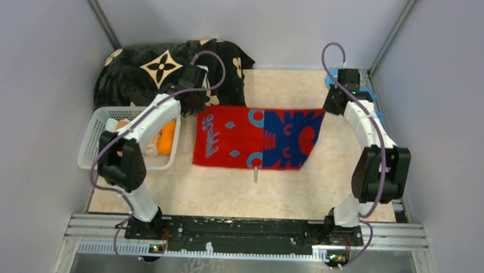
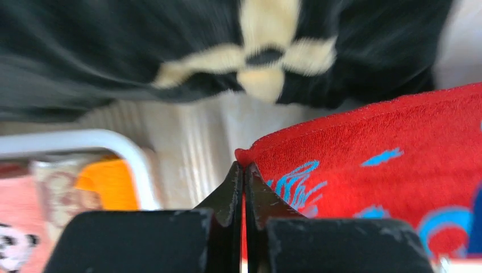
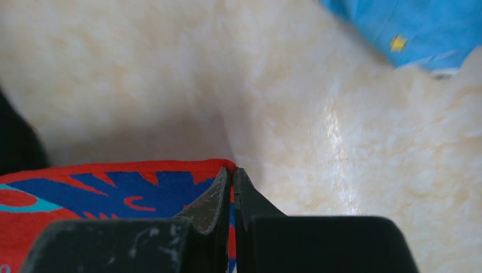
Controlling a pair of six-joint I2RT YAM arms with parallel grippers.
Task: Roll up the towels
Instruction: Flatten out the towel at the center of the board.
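Both far corners of the red-and-teal towel (image 1: 258, 138) are pinched, by left hand (image 2: 244, 166) and right hand (image 3: 232, 170)

bright even light; wrist views blurry

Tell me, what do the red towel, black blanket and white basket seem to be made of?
Red towel: likely cotton terry, matte; a nubby looped pile shows close up. Black blanket: plush fleece, probably synthetic; fuzzy, thick folds. White basket: apparently plastic; smooth rim, latticed walls.
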